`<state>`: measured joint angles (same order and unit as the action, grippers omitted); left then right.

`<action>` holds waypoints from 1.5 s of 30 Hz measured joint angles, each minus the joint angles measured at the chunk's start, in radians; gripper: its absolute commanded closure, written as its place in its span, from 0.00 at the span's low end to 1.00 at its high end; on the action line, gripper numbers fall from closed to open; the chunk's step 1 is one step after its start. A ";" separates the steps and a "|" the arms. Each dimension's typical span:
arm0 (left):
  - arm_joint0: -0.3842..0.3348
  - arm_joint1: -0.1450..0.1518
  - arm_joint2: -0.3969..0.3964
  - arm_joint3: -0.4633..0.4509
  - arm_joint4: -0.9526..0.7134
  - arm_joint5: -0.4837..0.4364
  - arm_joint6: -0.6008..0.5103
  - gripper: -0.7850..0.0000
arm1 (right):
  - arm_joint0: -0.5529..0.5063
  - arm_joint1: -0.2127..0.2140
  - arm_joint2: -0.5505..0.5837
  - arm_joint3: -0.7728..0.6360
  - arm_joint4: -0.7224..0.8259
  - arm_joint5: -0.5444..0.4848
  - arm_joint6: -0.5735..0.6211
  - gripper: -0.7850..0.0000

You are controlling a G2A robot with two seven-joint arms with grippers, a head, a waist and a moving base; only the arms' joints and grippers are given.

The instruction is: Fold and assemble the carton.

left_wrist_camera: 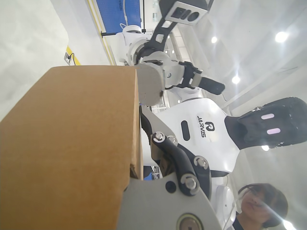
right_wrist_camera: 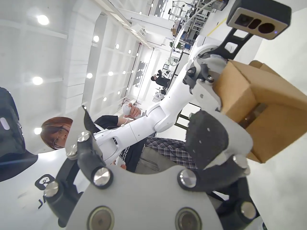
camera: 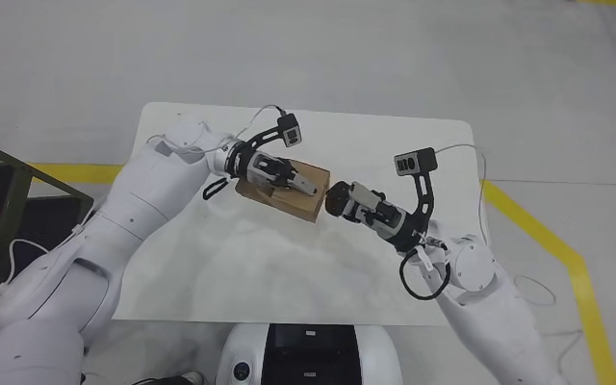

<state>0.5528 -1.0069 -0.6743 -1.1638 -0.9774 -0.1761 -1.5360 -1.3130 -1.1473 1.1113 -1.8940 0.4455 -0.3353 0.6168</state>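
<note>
The brown carton point(camera: 286, 193) is held in the air above the white table point(camera: 385, 269), a little left of its middle, partly folded up with an open side. My left gripper point(camera: 300, 182) lies over the carton's top and is shut on one of its walls. In the left wrist view that wall point(left_wrist_camera: 67, 132) stands against one finger point(left_wrist_camera: 146, 123), and the other finger is hidden behind the cardboard. My right gripper point(camera: 334, 200) is open at the carton's right end. Its black-padded finger point(right_wrist_camera: 206, 140) sits just beside the carton point(right_wrist_camera: 271, 111), where the left gripper point(right_wrist_camera: 211, 92) also holds on.
The table has bare room in front of the carton and towards the far edge. A dark-framed object point(camera: 29, 183) stands on the floor to the left, beside a yellow floor line point(camera: 549, 241).
</note>
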 measured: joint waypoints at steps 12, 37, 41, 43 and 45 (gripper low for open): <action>0.036 0.036 -0.044 -0.038 -0.034 0.010 0.000 1.00 | -0.020 0.010 0.107 0.019 -0.039 -0.034 0.012 0.00; -0.035 0.085 0.065 -0.136 -0.303 0.032 0.000 1.00 | 0.006 0.016 0.176 0.078 -0.036 -0.145 0.112 0.00; -0.035 0.085 0.065 -0.135 -0.302 0.033 0.000 1.00 | 0.006 0.016 0.175 0.078 -0.036 -0.145 0.112 0.00; -0.035 0.085 0.065 -0.135 -0.302 0.033 0.000 1.00 | 0.006 0.016 0.175 0.078 -0.036 -0.145 0.112 0.00; -0.035 0.085 0.065 -0.135 -0.302 0.033 0.000 1.00 | 0.006 0.016 0.175 0.078 -0.036 -0.145 0.112 0.00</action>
<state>0.5177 -0.9215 -0.6089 -1.2990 -1.2793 -0.1434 -1.5359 -1.3071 -1.1312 1.2867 -1.8165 0.4091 -0.4800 0.7290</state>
